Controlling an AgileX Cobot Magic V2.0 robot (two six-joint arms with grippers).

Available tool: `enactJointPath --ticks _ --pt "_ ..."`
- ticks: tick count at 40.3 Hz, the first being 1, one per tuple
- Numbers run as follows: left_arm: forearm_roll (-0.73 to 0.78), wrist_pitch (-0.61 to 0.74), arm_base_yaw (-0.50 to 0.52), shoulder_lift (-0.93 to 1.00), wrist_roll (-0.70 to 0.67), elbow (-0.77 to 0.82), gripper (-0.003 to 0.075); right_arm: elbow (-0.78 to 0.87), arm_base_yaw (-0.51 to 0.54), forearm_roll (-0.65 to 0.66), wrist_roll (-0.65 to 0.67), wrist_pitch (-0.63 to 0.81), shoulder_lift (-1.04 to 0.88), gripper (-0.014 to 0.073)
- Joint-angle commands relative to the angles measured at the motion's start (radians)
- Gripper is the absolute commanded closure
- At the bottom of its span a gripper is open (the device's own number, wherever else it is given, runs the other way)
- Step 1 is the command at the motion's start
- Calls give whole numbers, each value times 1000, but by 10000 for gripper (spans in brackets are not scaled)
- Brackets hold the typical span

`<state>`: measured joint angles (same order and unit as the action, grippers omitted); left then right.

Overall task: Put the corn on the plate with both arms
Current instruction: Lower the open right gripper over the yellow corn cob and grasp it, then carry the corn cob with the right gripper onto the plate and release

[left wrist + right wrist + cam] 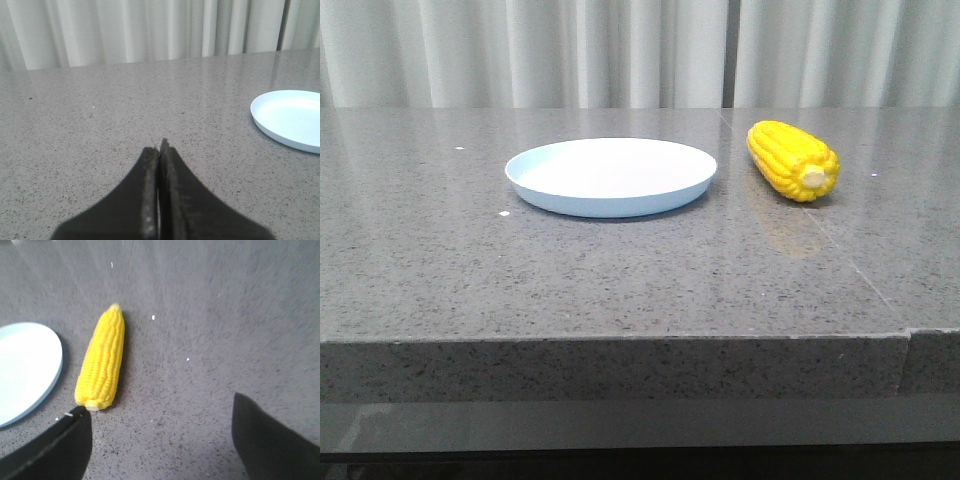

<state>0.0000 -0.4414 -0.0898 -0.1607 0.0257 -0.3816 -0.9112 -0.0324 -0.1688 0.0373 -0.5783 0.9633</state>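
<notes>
Corn, glossy, stiff and likely slippery, lies beside the plate, best gripped mid-cob; right gripper spread wide and empty, left gripper closed on nothing.

One glossy, bright yellow corn cob with rows of kernels and a pale cut end lies on one speckled grey stone-look tabletop. One round, shallow, pale blue-white plate with a low rim sits on the same surface. Two black grippers are in view, one per wrist camera: the left gripper, with two dark fingers pressed together, and the right gripper, with two dark fingers spread wide apart. That makes four fingers in all. One pale pleated curtain hangs behind the table. No second cob or plate appears in any view.
</notes>
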Motion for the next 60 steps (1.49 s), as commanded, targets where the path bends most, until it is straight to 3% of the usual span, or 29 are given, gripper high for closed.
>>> enactJointPath --ticks 1,18,31,39,42,52,55,60 --pt "0 85 1 -11 1 -25 741 -102 -20 -27 -7 22 112 -7" --pt "0 85 1 -11 1 -25 741 -377 -170 -86 -7 -23 555 -7" --pt "0 85 1 -11 1 -25 741 -542 -170 -87 -7 -55 777 -7" --pt "0 85 1 -11 1 -25 741 -573 -170 -98 -7 -81 817 7" --pt "0 85 1 -11 1 -25 741 -573 -170 -105 -7 -81 817 63" --pt "0 85 1 -11 1 -25 741 -573 -170 -109 -7 -77 817 431" --pt "0 85 1 -11 1 -25 741 -573 -170 -109 -7 -77 814 507" --pt "0 85 1 -11 1 -25 741 -574 -170 -109 -7 -91 788 512"
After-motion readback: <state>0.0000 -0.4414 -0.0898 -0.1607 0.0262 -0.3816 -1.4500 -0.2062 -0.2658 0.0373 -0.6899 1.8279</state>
